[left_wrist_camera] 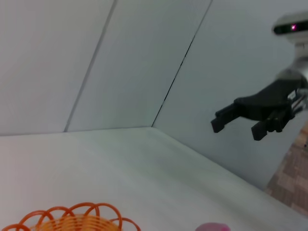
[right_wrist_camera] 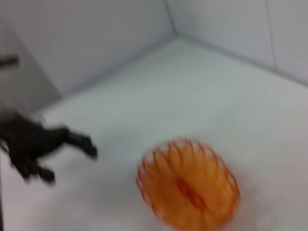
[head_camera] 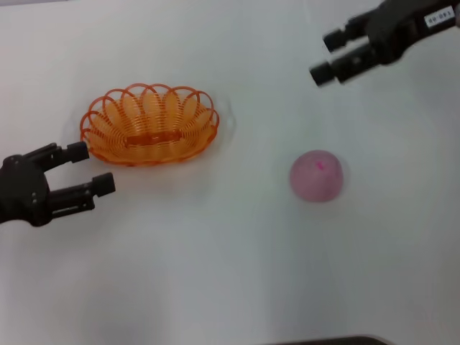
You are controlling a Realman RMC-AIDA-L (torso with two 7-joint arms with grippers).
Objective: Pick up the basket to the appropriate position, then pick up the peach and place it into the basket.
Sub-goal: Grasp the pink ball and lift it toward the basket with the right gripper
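Observation:
The orange wire basket stands upright on the white table, left of centre. It also shows in the left wrist view and the right wrist view. The pale pink peach lies on the table to the basket's right; its top edge shows in the left wrist view. My left gripper is open and empty, just off the basket's near left rim, not touching it. My right gripper is open and empty, above the table at the far right, well beyond the peach. It also shows in the left wrist view.
The white table runs on in front of the basket and peach. Pale walls meet at a corner behind it. A dark edge shows at the bottom of the head view.

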